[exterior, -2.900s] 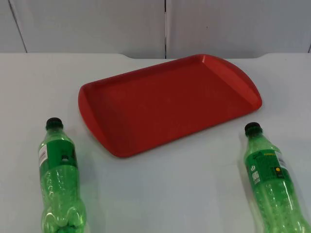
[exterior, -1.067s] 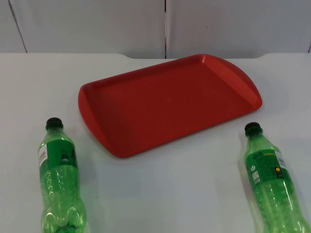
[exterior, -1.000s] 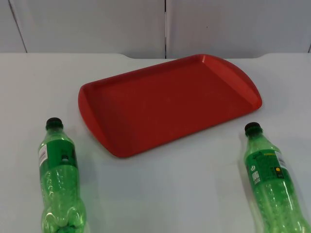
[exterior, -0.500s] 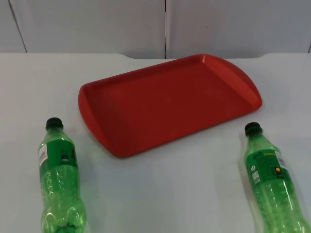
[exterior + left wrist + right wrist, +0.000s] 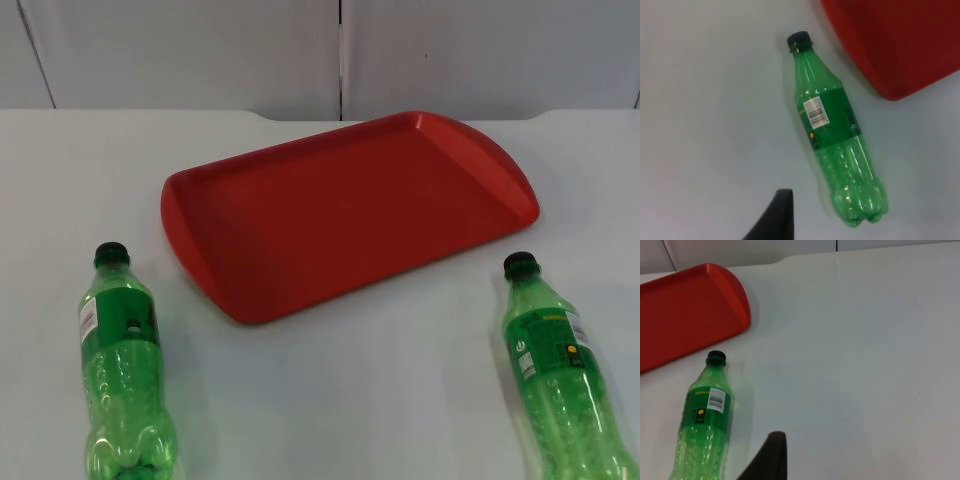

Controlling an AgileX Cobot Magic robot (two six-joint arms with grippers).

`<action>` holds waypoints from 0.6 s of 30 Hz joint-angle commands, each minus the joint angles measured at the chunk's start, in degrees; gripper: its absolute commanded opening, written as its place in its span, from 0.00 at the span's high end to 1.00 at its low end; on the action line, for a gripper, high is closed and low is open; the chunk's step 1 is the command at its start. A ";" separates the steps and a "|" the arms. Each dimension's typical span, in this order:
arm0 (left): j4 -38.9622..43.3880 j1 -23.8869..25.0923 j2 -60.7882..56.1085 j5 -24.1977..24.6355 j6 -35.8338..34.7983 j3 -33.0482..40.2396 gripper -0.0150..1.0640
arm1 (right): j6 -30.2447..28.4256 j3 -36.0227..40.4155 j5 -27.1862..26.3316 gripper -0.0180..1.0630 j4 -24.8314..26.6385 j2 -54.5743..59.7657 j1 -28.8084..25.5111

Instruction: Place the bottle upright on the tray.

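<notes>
A white bench (image 5: 330,400) carries a red tray (image 5: 340,210), bare, with two green bottles lying flat. The left bottle (image 5: 835,130) lies just ahead of the left claw (image 5: 775,220); the right bottle (image 5: 702,425) lies beside the right claw (image 5: 767,460). Both claws hang above the bench, jaw width impossible to tell.

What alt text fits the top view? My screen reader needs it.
A red tray sits bare on the white table, with two green bottles lying on their sides near it: the left bottle and the right bottle.
</notes>
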 commanded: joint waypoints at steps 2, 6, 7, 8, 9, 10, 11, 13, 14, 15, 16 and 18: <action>-1.49 0.12 2.51 -1.42 0.22 -0.48 0.01 | -0.15 0.08 -0.14 0.01 0.01 -0.24 -0.15; -1.87 0.01 5.83 -3.20 0.22 -0.48 0.01 | -0.15 0.08 -0.14 0.01 0.01 -0.24 -0.15; -1.87 0.01 7.04 -3.82 0.22 -0.48 0.01 | -0.15 0.08 -0.14 0.01 0.01 -0.24 -0.15; -1.87 0.01 8.18 -4.23 -0.02 -0.48 0.01 | -0.15 0.08 -0.14 0.01 0.01 -0.24 -0.15; -2.06 -0.14 9.16 -4.68 -0.01 -0.48 0.01 | -0.15 0.08 -0.14 0.01 0.01 -0.24 -0.15; -2.17 -0.40 10.38 -5.10 -0.12 -0.48 0.01 | -0.15 0.08 -0.14 0.01 0.01 -0.24 -0.15; -2.17 -0.92 11.67 -5.50 -0.26 -0.48 0.01 | -0.15 0.08 -0.14 0.01 0.01 -0.24 -0.15; -1.94 -1.57 12.77 -6.01 -0.67 -0.48 0.01 | -0.15 0.08 -0.14 0.01 0.01 -0.24 -0.15; -1.58 -2.44 14.16 -6.99 -1.30 -0.48 0.01 | -0.15 0.08 -0.14 0.01 0.01 -0.24 -0.15; -1.43 -3.46 15.55 -8.10 -2.53 -0.48 0.01 | -0.15 0.08 -0.14 0.01 0.01 -0.24 -0.15; -1.28 -4.36 16.98 -9.55 -3.21 -0.65 0.01 | -0.15 0.08 -0.14 0.01 0.01 -0.24 -0.15; 0.03 -6.89 19.81 -11.90 -6.01 -1.22 0.01 | -0.15 0.08 -0.14 0.01 0.01 -0.24 -0.15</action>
